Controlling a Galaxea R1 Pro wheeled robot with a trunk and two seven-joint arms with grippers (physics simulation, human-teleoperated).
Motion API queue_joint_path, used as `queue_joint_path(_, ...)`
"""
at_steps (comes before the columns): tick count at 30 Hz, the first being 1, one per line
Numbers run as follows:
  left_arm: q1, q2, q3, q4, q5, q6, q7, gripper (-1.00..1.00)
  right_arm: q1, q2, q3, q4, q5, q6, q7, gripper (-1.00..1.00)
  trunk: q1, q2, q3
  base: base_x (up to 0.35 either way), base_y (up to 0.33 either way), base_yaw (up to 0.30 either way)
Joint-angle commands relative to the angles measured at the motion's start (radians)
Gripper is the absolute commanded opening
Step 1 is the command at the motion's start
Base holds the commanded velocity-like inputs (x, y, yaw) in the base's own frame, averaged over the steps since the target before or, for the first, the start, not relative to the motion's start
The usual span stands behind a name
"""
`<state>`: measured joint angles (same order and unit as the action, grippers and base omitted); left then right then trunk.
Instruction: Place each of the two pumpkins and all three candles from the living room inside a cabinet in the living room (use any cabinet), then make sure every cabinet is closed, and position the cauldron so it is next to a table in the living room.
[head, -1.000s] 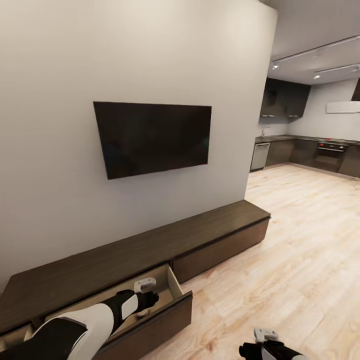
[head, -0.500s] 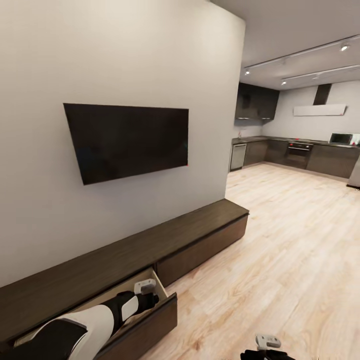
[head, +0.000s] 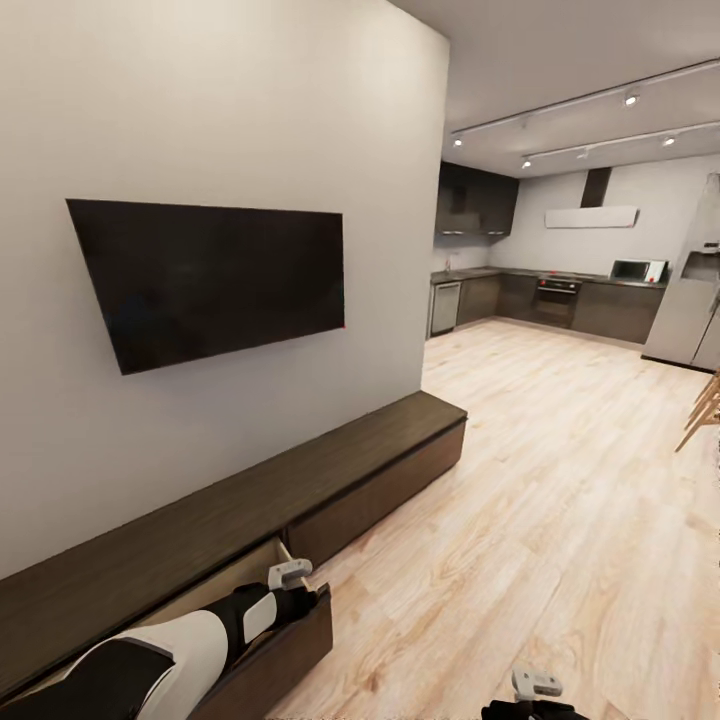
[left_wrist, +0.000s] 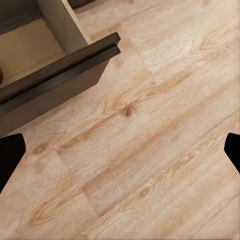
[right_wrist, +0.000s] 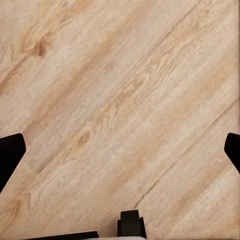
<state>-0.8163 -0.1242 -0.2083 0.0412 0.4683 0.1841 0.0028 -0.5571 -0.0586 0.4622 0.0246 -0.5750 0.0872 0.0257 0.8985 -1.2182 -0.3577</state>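
i'm looking along the cabinet (head: 330, 475), long and low under the tv (head: 215, 275) on the white wall. one drawer (head: 285, 640) stands pulled out at the near end, its pale inside showing past my left arm. left hand (left_wrist: 120, 147) hangs over the plank floor (head: 560, 500) just beside the drawer's corner, fingers spread wide, nothing in them. right hand (right_wrist: 120, 150) is low over bare floor, fingers wide too, empty. kitchen (head: 560, 295) sits far off past the wall's end. the other cabinet fronts look flush.
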Motion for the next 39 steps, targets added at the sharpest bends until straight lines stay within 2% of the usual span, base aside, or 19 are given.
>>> queue_joint_path(1,-0.001,0.0,-0.008,0.002,0.01,0.002,0.0,1.0,-0.001,0.0,0.008,0.002,-0.008,0.002,0.003,1.0,0.0,-0.001,-0.003,0.0,0.0,-0.042)
queue_joint_path(10,-0.001,0.0,-0.008,0.002,0.01,0.002,0.0,1.0,-0.001,0.0,0.009,0.001,-0.009,0.002,0.003,1.0,0.0,-0.001,-0.007,0.0,0.0,-0.109)
queue_joint_path(39,-0.001,-0.002,-0.008,0.002,0.01,0.002,0.0,1.0,0.002,0.001,0.009,0.0,-0.009,0.0,0.003,1.0,0.0,-0.001,-0.007,0.0,0.0,-0.292)
